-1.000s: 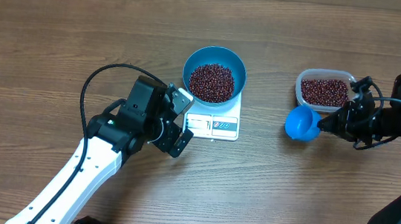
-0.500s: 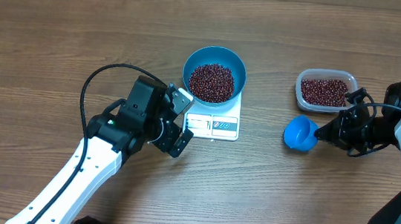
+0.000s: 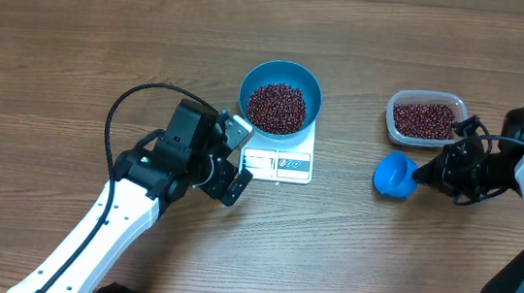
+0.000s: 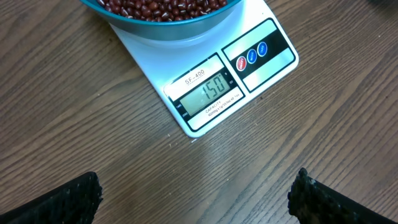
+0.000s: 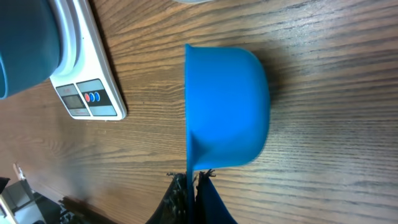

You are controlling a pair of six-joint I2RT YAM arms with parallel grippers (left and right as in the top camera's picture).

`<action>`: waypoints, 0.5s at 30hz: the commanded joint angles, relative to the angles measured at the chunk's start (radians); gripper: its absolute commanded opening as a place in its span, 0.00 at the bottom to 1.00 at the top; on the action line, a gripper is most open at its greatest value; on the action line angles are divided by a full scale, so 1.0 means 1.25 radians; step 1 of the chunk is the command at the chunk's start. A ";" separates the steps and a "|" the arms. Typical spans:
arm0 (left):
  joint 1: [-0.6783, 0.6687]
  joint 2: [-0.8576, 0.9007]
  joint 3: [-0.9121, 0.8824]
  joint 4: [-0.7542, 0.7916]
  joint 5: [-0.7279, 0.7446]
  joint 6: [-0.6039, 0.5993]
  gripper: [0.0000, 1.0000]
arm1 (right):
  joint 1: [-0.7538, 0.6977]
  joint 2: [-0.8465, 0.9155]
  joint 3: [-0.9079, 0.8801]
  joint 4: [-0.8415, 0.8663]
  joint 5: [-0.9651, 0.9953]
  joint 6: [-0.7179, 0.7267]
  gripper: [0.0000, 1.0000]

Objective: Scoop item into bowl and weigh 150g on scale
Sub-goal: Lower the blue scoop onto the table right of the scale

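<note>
The blue bowl point(image 3: 280, 98) stands on the white scale point(image 3: 280, 160), filled with dark red-brown beans point(image 3: 276, 107). In the left wrist view the scale's display point(image 4: 214, 89) reads 150, with the bowl's wall point(image 4: 161, 28) above it. My left gripper point(image 3: 237, 160) is open just left of the scale's front edge, nothing between its fingers point(image 4: 198, 186). My right gripper point(image 3: 422, 173) is shut on the thin handle of a small blue scoop point(image 3: 395, 175). The scoop point(image 5: 227, 106) is turned on its side low over the wood, with no beans showing in it.
A clear plastic tub point(image 3: 425, 119) holding more beans sits at the right, just behind the scoop. The left arm's black cable point(image 3: 125, 103) loops over the table to the left of the scale.
My right gripper has drawn the scoop a little toward the table's front, away from the tub. The left arm, bowl and scale have not moved.
</note>
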 commanded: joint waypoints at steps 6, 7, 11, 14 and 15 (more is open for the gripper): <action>0.003 -0.001 0.019 0.002 -0.004 -0.011 1.00 | -0.004 -0.012 -0.030 0.020 0.024 0.038 0.11; 0.003 -0.001 0.019 0.002 -0.004 -0.011 1.00 | -0.004 -0.012 -0.030 0.021 0.036 0.046 0.14; 0.003 -0.001 0.019 0.002 -0.004 -0.011 1.00 | -0.011 -0.012 -0.030 0.036 0.078 0.089 0.31; 0.003 -0.001 0.019 0.002 -0.004 -0.011 1.00 | -0.023 -0.012 -0.030 0.038 0.078 0.090 0.41; 0.003 -0.001 0.019 0.002 -0.005 -0.011 1.00 | -0.026 -0.012 -0.030 0.038 0.078 0.090 0.44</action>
